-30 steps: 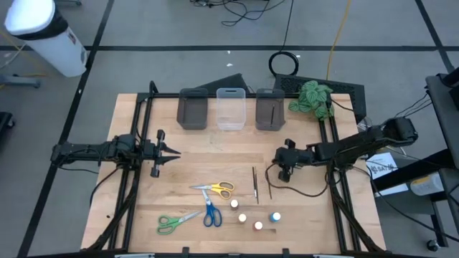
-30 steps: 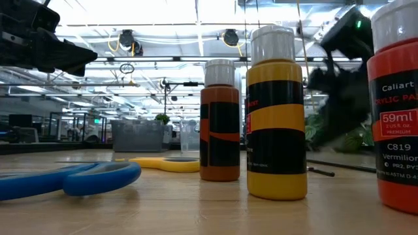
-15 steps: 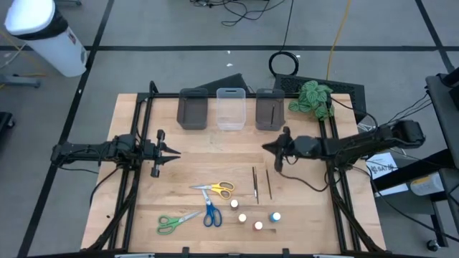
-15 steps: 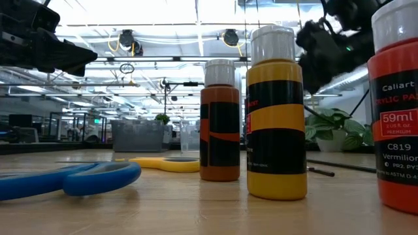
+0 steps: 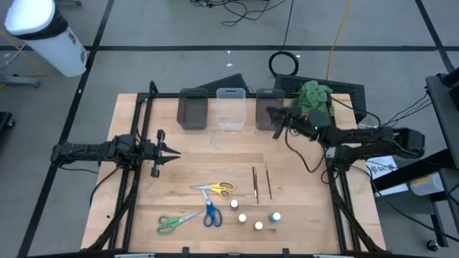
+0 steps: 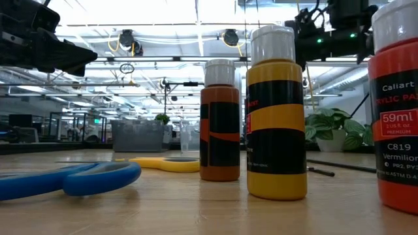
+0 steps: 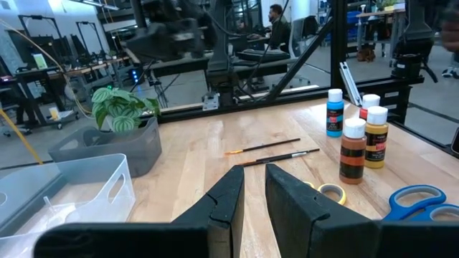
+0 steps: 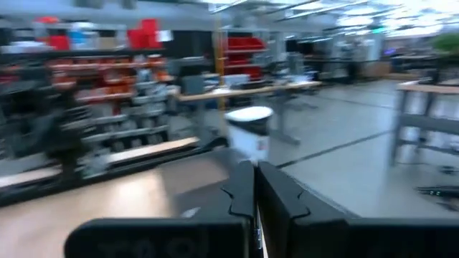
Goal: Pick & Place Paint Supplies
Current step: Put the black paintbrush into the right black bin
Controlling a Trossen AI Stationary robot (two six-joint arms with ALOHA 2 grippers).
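Note:
Two thin dark brushes (image 5: 254, 183) (image 5: 269, 183) lie flat on the wood, right of centre. Toward the near edge lie yellow scissors (image 5: 219, 188), blue scissors (image 5: 210, 213), green scissors (image 5: 172, 223), three white-capped paint bottles (brown-orange, yellow and red) and a blue one (image 5: 275, 216). My right gripper (image 5: 270, 112) hangs shut above the right grey bin (image 5: 267, 123), pointing toward the table's left; nothing shows between its fingers (image 8: 244, 188). My left gripper (image 5: 174, 152) waits at mid-left, level, with a narrow gap and nothing in it (image 7: 254, 188).
A grey bin (image 5: 192, 110) and a clear bin (image 5: 231, 109) stand along the far edge, left of the right grey bin. A leafy plant (image 5: 312, 97) sits at the far right corner. Bare wood lies between the bins and the supplies.
My right gripper has risen from just above the table beside the brushes and swung toward the far edge, ending over the right grey bin. It has tipped from pointing down to about level. Its fingers have stayed shut. The two brushes on the table have not moved.

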